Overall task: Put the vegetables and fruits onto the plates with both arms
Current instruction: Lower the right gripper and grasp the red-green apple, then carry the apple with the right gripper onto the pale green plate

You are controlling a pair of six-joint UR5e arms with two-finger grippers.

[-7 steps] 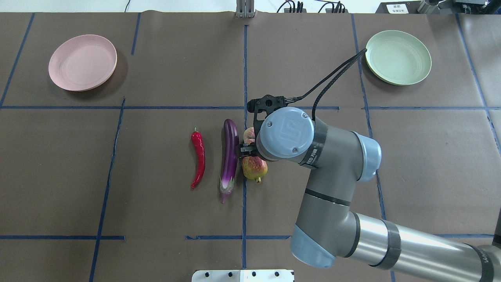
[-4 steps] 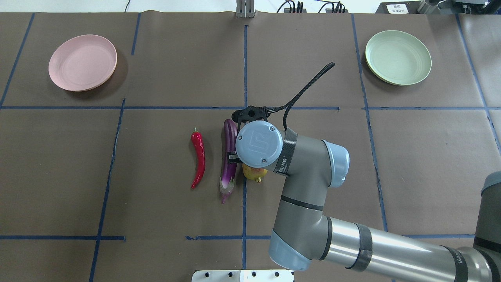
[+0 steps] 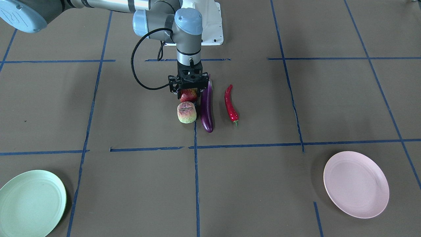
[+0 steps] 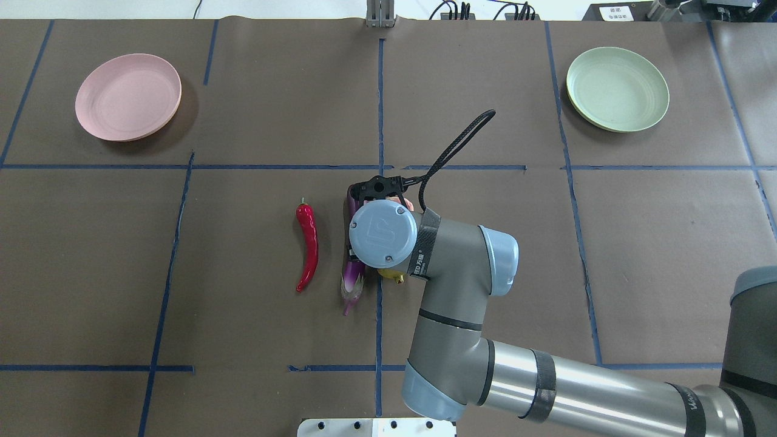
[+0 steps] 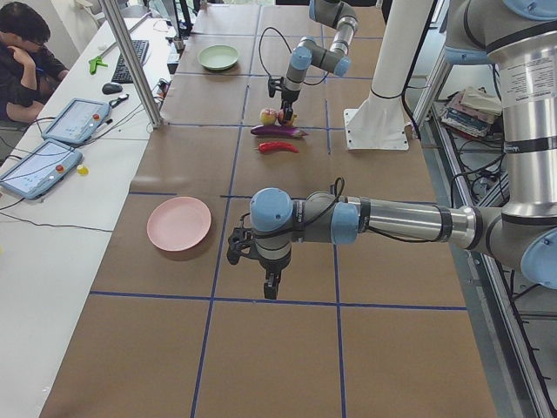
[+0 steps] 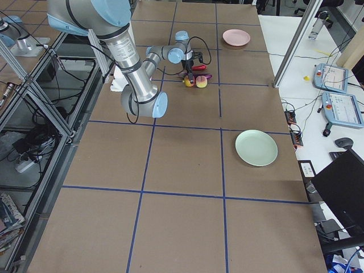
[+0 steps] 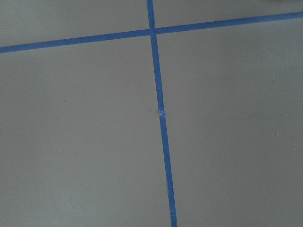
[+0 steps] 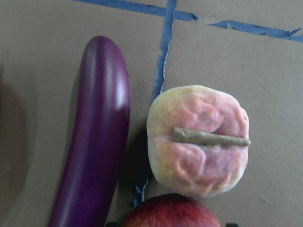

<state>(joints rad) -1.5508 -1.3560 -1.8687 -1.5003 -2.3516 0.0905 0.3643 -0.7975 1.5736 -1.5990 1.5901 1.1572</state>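
My right gripper (image 3: 188, 92) points straight down, open, with its jaws either side of the dark red pomegranate (image 3: 188, 96) on the table. The pomegranate also shows at the bottom of the right wrist view (image 8: 171, 213). The peach (image 3: 186, 112) lies just beyond it (image 8: 198, 139). The purple eggplant (image 3: 206, 108) lies beside both, and the red chili (image 3: 231, 104) lies further out. In the overhead view my wrist hides most of the fruits. The pink plate (image 4: 128, 97) and green plate (image 4: 617, 89) are empty. My left gripper (image 5: 271, 283) hangs over bare table; I cannot tell whether it is open.
Blue tape lines (image 4: 380, 109) divide the brown table cover into squares. The robot's white base (image 3: 210, 23) is at the near table edge. A black cable (image 4: 455, 142) loops from my right wrist. An operator (image 5: 26, 43) sits at a side desk.
My right arm has moved left in the overhead view and come down over the pomegranate, now covering it and the peach. The fruits, vegetables and plates have not moved.
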